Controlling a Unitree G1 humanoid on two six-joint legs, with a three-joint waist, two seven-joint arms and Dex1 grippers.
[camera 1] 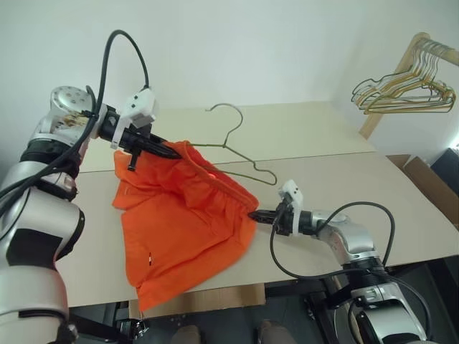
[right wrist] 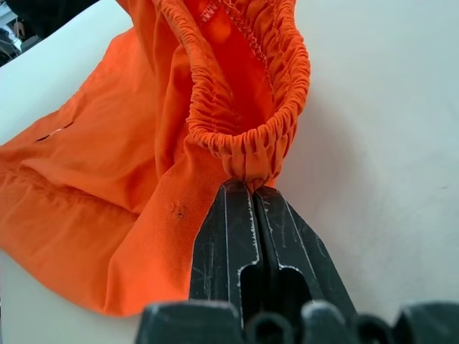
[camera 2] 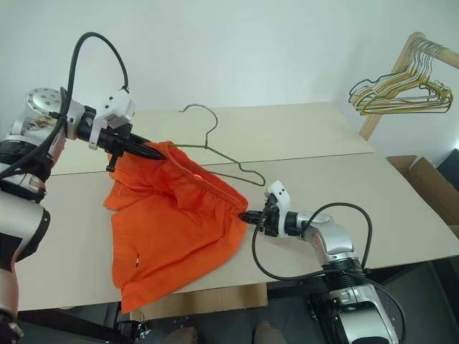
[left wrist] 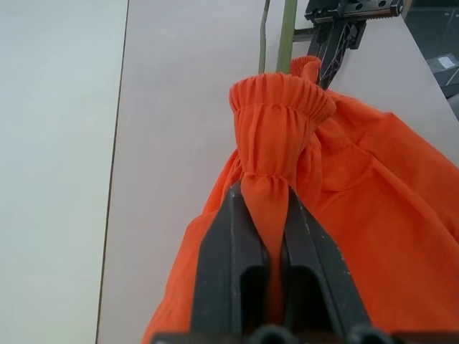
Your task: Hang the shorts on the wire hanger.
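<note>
Both tools pinch the shorts [camera 1: 183, 222]: left tool [camera 1: 174, 152], right tool [camera 1: 252, 214]. Stretch the waistband open, then slide it over the wire hanger [camera 1: 240, 147].

No readable text, label, brand or number appears anywhere.

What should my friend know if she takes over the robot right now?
Left gripper: shut on the shorts, pinching the waistband and lifting that end off the table.
Right gripper: shut on the waistband's other end, low by the table.
Wire hanger: its left end already inside the shorts' waistband.
Done: shorts gripped at both ends.
Left: get the shorts onto the hanger.
</note>
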